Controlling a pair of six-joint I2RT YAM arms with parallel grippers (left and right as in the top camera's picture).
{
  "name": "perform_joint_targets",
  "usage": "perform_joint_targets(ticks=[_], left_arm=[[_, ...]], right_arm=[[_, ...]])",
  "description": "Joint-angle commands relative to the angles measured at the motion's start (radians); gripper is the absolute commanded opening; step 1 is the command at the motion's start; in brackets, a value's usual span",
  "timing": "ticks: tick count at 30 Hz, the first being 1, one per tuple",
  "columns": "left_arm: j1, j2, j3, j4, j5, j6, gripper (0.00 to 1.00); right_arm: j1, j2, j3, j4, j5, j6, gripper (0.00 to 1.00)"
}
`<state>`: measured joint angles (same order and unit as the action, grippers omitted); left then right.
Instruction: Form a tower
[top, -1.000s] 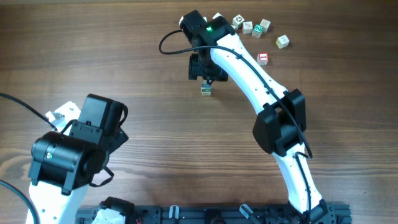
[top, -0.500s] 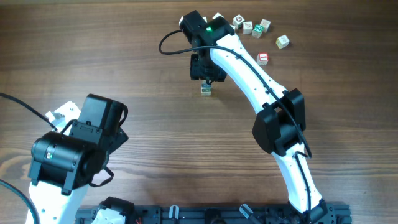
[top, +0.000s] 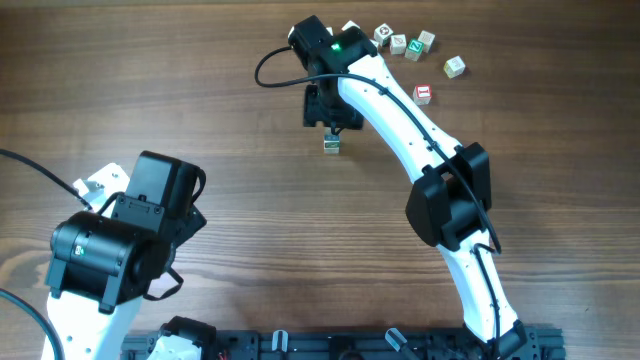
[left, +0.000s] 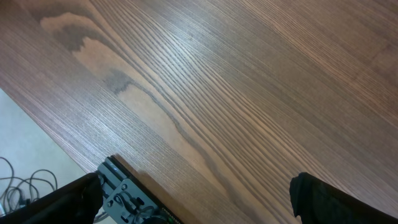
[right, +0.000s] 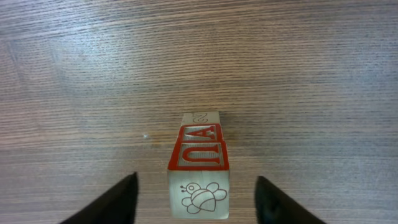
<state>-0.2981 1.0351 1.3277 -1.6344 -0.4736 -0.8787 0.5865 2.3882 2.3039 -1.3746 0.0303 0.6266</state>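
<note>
The tower is a short stack of small pale wooden cubes on the table, just below my right gripper in the overhead view. In the right wrist view the tower shows a bee drawing on the face nearest the camera and a red-framed letter on its side. A pale sliver of another cube shows beyond it. My right gripper is open, one dark finger on each side of the stack, with gaps to both. My left gripper is open over bare wood near the table's front edge, holding nothing.
Several loose cubes lie at the back right, one with a red face nearer the right arm. A black cable loops left of the right wrist. The left arm sits at the front left. A rail runs along the table edge.
</note>
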Motion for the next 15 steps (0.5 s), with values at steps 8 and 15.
perform_joint_targets(ticks=[8, 15], left_arm=[[0.006, -0.004, 0.0, -0.001, -0.002, -0.019, 1.0], [0.006, -0.004, 0.0, 0.0, -0.002, -0.019, 1.0]], right_arm=[[-0.005, 0.076, -0.007, 0.003, -0.002, 0.002, 0.65], [-0.005, 0.076, -0.007, 0.001, -0.005, 0.002, 0.49]])
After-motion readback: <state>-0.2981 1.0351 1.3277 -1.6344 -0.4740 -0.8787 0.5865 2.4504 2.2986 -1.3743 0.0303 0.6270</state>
